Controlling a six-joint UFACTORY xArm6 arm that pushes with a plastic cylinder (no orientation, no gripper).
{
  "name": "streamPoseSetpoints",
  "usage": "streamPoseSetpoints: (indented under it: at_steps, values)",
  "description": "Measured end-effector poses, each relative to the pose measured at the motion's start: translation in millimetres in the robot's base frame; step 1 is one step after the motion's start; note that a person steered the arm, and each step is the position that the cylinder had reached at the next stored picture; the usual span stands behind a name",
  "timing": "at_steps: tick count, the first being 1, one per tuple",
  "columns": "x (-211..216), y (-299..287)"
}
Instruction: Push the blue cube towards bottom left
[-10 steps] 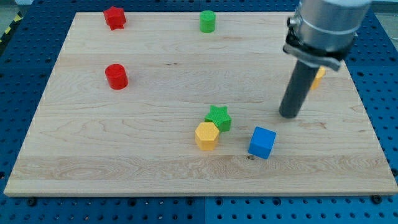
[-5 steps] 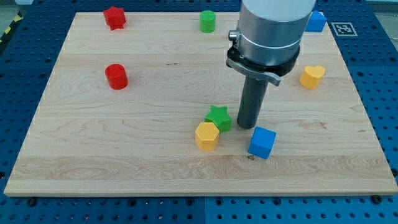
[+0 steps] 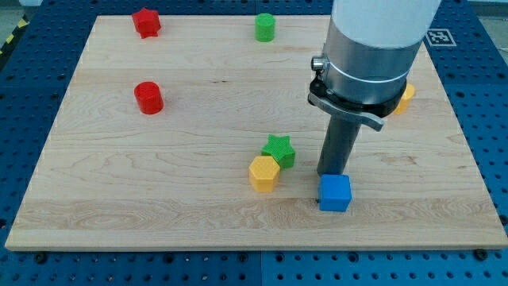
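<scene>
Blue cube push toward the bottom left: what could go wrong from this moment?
My tip sits at the blue cube's top edge, so pushing likely sends it toward the view's bottom, not left. The cube is near the board's bottom edge and could slide off. The yellow block and green star lie just left of the cube and might be struck if the tip swings around.

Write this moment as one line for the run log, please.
my tip: at top edge of blue cube, seems touching | green star, yellow hexagon block: left of cube, apart | push to bottom left: not done
</scene>
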State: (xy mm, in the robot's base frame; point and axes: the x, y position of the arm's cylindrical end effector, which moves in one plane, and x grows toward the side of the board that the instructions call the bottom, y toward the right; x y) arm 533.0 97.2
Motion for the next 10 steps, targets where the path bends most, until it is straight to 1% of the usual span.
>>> streamPoseSetpoints:
  at_steps: [1, 3, 4, 5, 7, 9, 10]
  values:
    - [3, 4]
    - [8, 34]
    - [20, 36]
    - [23, 36]
    - [28, 7]
    - [43, 2]
    - [43, -6]
